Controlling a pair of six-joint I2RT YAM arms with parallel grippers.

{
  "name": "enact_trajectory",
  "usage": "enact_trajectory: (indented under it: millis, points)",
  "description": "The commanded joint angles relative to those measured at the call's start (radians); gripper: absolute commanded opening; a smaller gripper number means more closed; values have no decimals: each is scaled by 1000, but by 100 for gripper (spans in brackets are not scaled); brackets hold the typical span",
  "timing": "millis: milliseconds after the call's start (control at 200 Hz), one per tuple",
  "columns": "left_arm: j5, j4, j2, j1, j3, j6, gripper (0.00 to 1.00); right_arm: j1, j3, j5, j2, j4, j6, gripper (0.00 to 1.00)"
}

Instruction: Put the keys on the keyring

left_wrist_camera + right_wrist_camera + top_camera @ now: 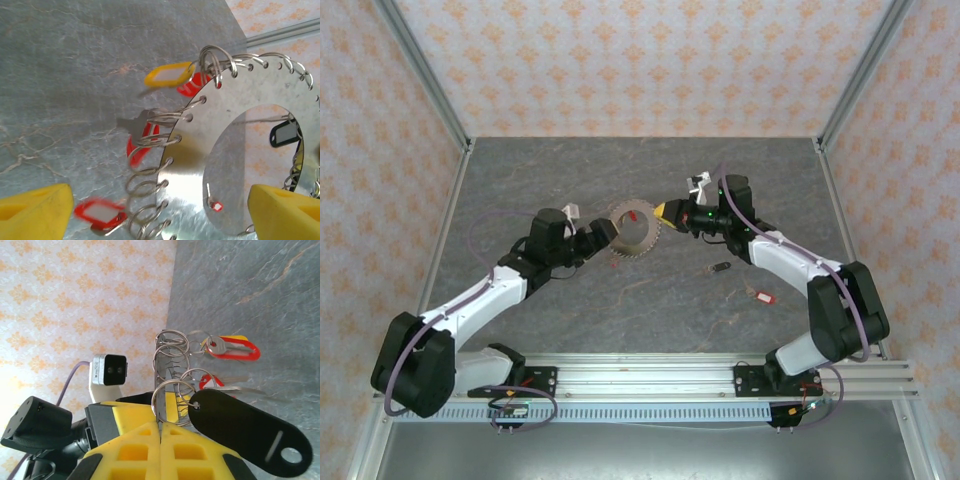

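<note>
right gripper was pressed shut on the rim of the keyring, holding it edge-on between the two arms; it looked clear of the table. left gripper was spread wide, yellow fingers either side of the plate, touching nothing i could see

risks:
- a single pinch on a thin edge of smooth sheet metal, so the plate could pivot or slip out if the left arm bumped it
- the left fingers sat close to the dangling split rings; closing there could snag a loop or a tag instead of the plate
- the hung keys were blurred in the left wrist view, so probably swinging, a poor target for threading
- a dark-tagged key and a red-tagged key lay loose on the table near the right arm; small and flat, likely hard to pick up

materials: the keyring was a flat shiny metal annulus with a big centre hole and small holes punched round the rim, wire split rings through many of them. tags were glossy plastic ovals: yellow tag, red tag, a larger black tag. table was matte grey, marbled
</note>
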Motion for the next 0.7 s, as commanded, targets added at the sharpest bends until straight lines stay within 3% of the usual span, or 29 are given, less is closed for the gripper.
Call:
enact_trajectory:
  millis: [0,370,465,696]
  points:
    - [31,88,17,-12,41,-46,90,-5,42,-52,-34,98,77,0]
    - [21,179,75,-71,75,-83,79,-5,32,-83,-39,151,151,0]
    - [18,181,56,-71,76,-85,61,-6,32,-78,-39,135,147,0]
    - [13,146,13,-69,105,-69,30,-5,50,-97,-29,63,107,0]
